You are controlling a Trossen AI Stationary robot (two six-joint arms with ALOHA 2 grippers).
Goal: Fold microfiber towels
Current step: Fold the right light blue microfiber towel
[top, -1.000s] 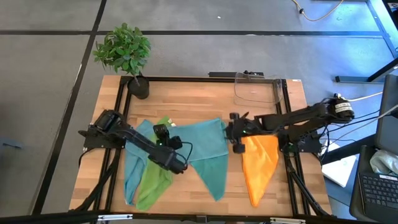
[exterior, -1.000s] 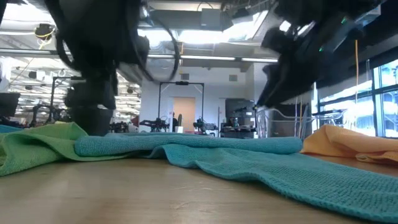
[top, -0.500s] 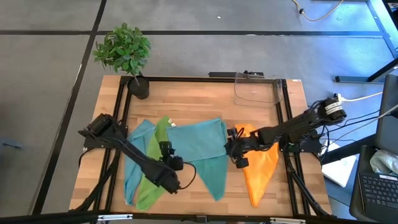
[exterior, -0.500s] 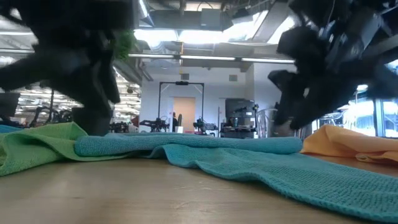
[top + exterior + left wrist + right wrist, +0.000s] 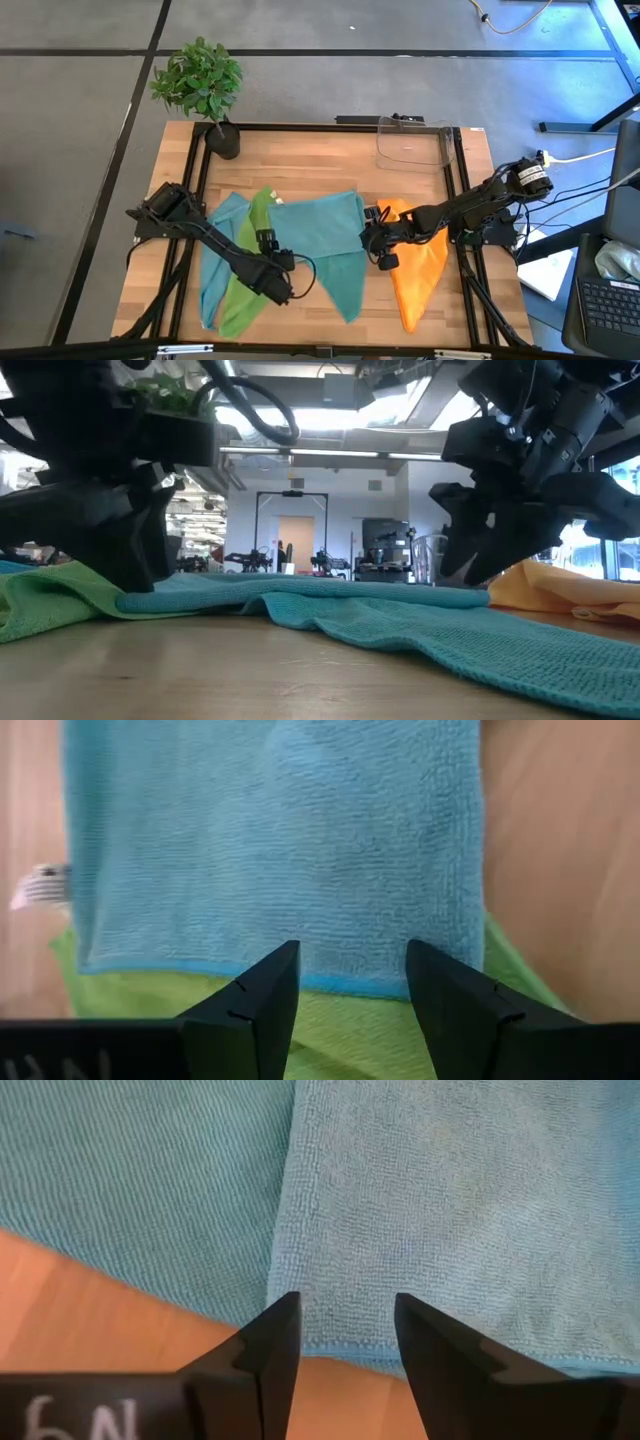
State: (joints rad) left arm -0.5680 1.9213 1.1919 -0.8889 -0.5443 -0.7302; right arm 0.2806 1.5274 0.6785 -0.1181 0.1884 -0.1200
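- Teal towel [image 5: 330, 245] lay spread mid-table, light blue towel [image 5: 215, 265] and lime green towel [image 5: 245, 285] bunched at its 9 o'clock, orange towel [image 5: 420, 265] at its 3 o'clock.
- Left gripper [image 5: 350, 995] hovered over the teal towel's 9 o'clock edge, fingers apart, nothing held.
- Right gripper [image 5: 345, 1335] hung at its 3 o'clock edge, fingers apart, empty.
- Clear bin [image 5: 412, 142] sat at 1 o'clock, potted plant [image 5: 200, 85] at 11.
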